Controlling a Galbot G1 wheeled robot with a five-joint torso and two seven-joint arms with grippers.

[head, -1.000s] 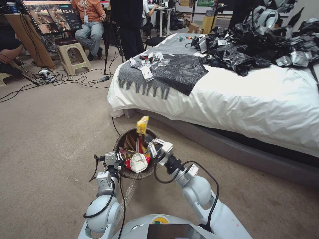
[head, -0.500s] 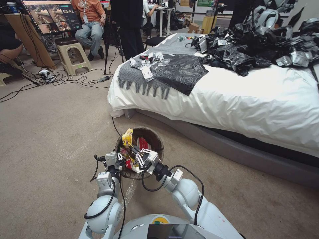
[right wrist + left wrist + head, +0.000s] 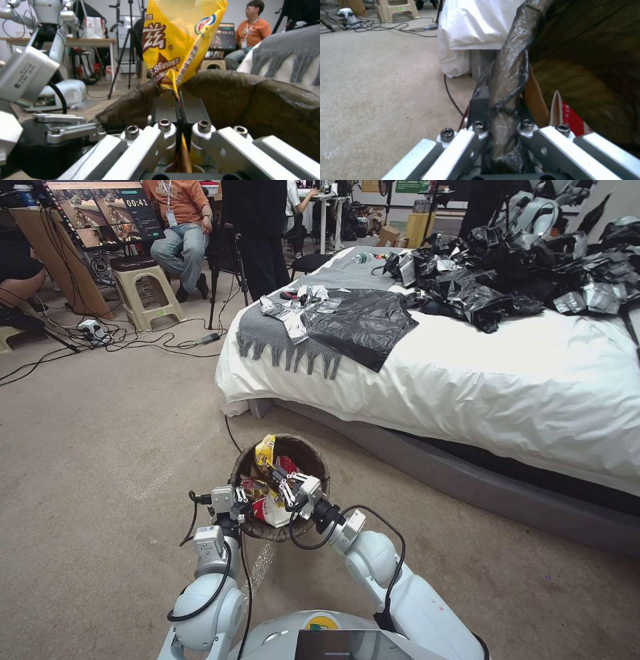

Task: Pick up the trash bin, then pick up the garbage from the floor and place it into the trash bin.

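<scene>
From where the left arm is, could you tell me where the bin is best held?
By its left rim. The bin is an open round bucket with a bag folded over a thin lip, which the left gripper already pinches; the right gripper holds a yellow wrapper over it.

A beige carpet (image 3: 100, 433) covers the floor, worn in pale streaks. A low bed (image 3: 507, 387) with a white duvet stands on a grey base (image 3: 480, 487) to the right. Across its near corner lies a grey fringed throw (image 3: 273, 337), with a flat black plastic sheet (image 3: 363, 323) partly over it. A heap of black plastic bags (image 3: 527, 273) covers the far end of the bed. To the left, black cables (image 3: 133, 340) trail over the carpet toward a white power strip (image 3: 90, 328). A beige plastic stool (image 3: 143, 290) stands beside a tilted screen (image 3: 103, 210) on a wooden board. A black tripod (image 3: 223, 273) stands near the bed's corner. Behind are tables (image 3: 327, 207) and cardboard boxes (image 3: 390, 233).
</scene>
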